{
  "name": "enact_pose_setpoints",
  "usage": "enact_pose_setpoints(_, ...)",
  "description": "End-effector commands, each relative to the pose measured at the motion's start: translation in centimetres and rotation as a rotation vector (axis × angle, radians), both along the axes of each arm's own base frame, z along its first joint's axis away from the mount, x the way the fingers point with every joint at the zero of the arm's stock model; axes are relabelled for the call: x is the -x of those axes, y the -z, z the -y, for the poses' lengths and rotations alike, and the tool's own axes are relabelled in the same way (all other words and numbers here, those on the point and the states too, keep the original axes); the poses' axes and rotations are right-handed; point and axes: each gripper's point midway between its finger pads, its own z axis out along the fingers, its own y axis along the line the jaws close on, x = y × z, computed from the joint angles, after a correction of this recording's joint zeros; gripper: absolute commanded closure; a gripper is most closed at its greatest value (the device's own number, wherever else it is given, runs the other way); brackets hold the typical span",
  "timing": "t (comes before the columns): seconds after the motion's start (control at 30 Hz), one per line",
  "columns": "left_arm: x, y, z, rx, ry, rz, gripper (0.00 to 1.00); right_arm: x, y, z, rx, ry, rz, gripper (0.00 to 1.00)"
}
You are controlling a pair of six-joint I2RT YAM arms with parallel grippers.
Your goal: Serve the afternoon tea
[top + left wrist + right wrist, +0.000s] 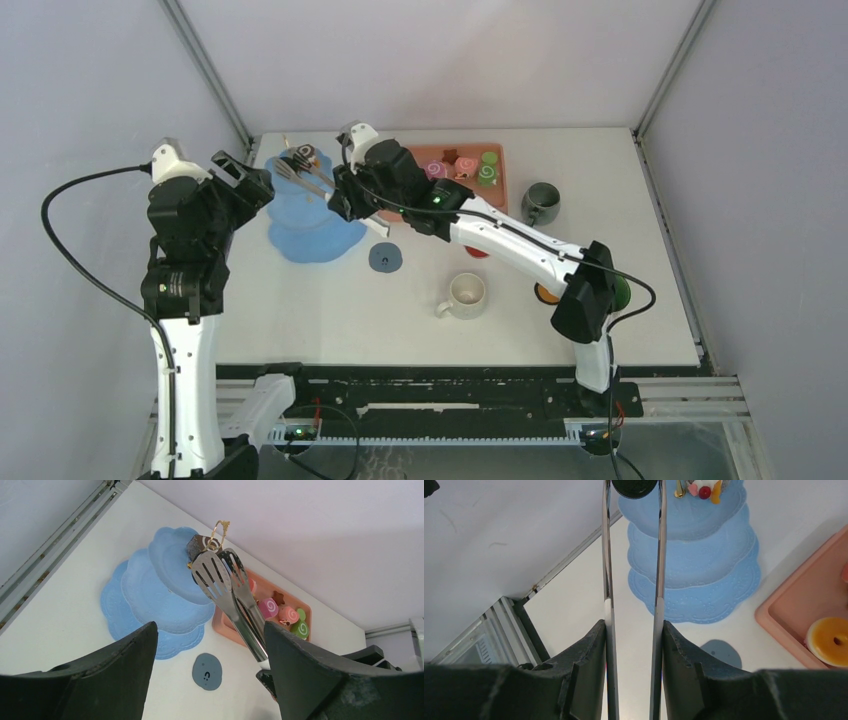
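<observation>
Top external view, reading left to right.

- Left gripper: hangs just left of the tower, fingers spread, nothing in them.
- Blue dessert tower: one, with three tiers, standing on the white surface toward the far left.
- Top tier: already carries one cream-and-fruit pastry.
- Tongs: one pair. Their long axis runs from the right gripper up and left to the tower's top tier. Their tips pinch one small round black piece right at that tier, beside the gold loop.
- Right gripper: clenched around the tong handles, just right of the tower.
- Judgement: the right arm is the working one. The drop turns on the piece sitting over the top plate rather than past its edge.
- Blue-grey disc: one, lying flat near the tower's foot.
- Pink tray: one. About five pastries show, among them a pink swirl roll. The arm hides part of the tray.
- Mugs: two in sight, a cream mug mid-surface and a green mug right of the tray. No third one is visible.
</observation>
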Motion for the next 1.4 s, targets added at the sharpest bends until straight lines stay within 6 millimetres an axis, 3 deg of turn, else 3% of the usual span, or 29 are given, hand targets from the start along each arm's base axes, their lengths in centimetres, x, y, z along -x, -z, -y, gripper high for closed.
enact_pose_setpoints(0.0,0.3,-1.9,-0.3,-0.027,-0.002,0.056,0.18,-0.4,-3.6,-1.3,-0.087,-0.003,0.052,0.77)
enact_pose_setpoints(0.53,-0.1,-1.3,-0.3,-0.035,-0.001,0.044,0.18,-2.1,-0.2,-1.8,-0.033,0.023,-0.003,0.76)
enact_pose_setpoints(0.73,-0.3,-0.9,-0.2,-0.032,0.005,0.037,0.18,-2.2,0.3,-2.0,-0.025,0.023,-0.019,0.57)
enact_pose_setpoints(0.87,-0.3,-1.0,-0.2,-0.033,0.004,0.04,0.18,-2.1,0.2,-1.9,-0.027,0.022,-0.02,0.5)
enact_pose_setpoints(1.37,-0.2,-1.2,-0.1,-0.029,0.011,0.047,0.17,-1.2,-1.2,-1.8,-0.047,0.003,-0.005,0.45)
